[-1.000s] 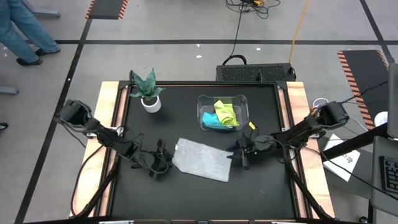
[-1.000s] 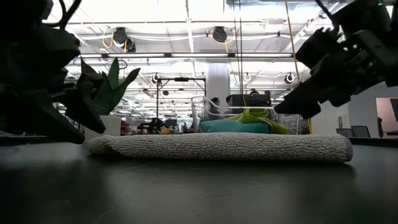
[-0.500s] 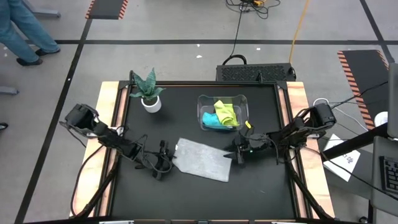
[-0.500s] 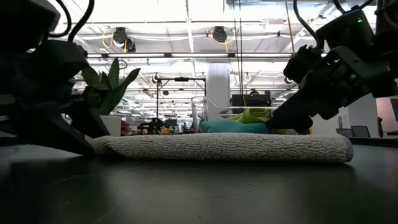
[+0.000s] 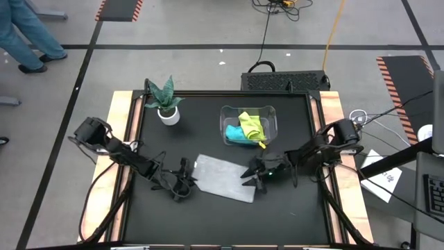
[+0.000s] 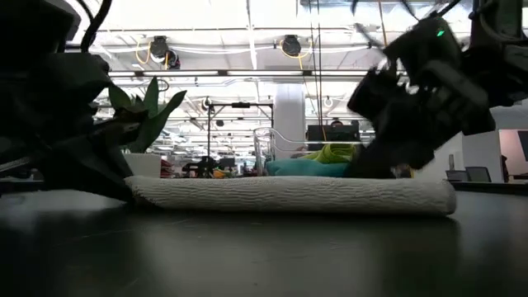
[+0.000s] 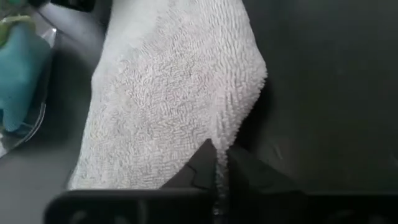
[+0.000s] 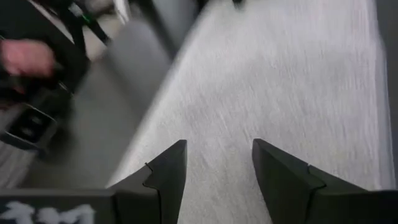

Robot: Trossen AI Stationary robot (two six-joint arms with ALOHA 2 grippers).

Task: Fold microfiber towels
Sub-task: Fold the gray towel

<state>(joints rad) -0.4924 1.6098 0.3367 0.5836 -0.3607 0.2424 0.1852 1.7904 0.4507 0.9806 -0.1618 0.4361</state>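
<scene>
Grey and folded flat, the largest towel (image 5: pixel 223 178) lies on the black bench (image 5: pixel 291 215), nearer its front edge than its back and about midway between the two sides. We see its looped pile close up in the left wrist view (image 7: pixel 168 112) and as a long low roll in the low view (image 6: pixel 289 194).

Our left gripper (image 5: pixel 186 186) sits at the towel's left end, down at bench level. In its wrist view the two dark fingers (image 7: pixel 205 171) are pressed together with only a thin slit between them, right at the towel's edge; the cloth is pinched between them.

Our right gripper (image 5: pixel 255 175) is over the towel's right end. Its fingers (image 8: pixel 165 177) stand apart with grey cloth showing between and beyond them, so it is released and grasping nothing.

Toward the back of the bench, right of centre, a clear plastic bin (image 5: pixel 229 114) holds the yellow-green towel (image 5: pixel 252 125) bunched on top of the teal blue towel (image 5: pixel 237 133). From table height both show behind the grey one, the yellow-green (image 6: pixel 334 153) above the teal (image 6: pixel 305 168).

Near the back left corner stands a small potted plant (image 5: pixel 166 103) in a white pot. A person's legs (image 5: pixel 28 35) show on the floor well beyond the bench's back left corner.
</scene>
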